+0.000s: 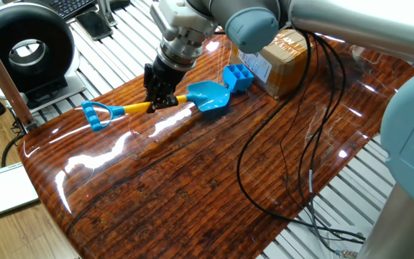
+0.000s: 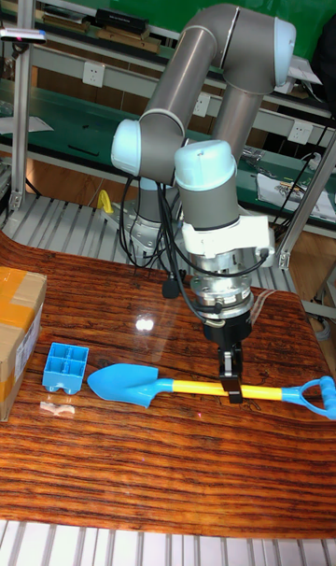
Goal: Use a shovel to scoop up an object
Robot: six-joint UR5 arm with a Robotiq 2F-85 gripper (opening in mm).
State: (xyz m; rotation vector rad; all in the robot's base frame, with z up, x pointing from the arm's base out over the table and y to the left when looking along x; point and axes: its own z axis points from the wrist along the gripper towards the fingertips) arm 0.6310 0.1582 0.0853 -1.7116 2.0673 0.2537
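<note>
Yellow shaft of the toy shovel [image 2: 201,386] is clamped between the gripper [image 2: 231,387] fingers; its light-blue blade tip is pointed just beside the blue four-compartment tray [image 2: 65,367] on the wooden table [image 2: 168,473].

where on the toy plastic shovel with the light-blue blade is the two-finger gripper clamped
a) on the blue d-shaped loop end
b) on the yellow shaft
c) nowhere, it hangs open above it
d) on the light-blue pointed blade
b: the gripper is closed on the yellow shaft of the shovel, between the light-blue blade and the blue loop end, as the fixed view also shows at.
</note>
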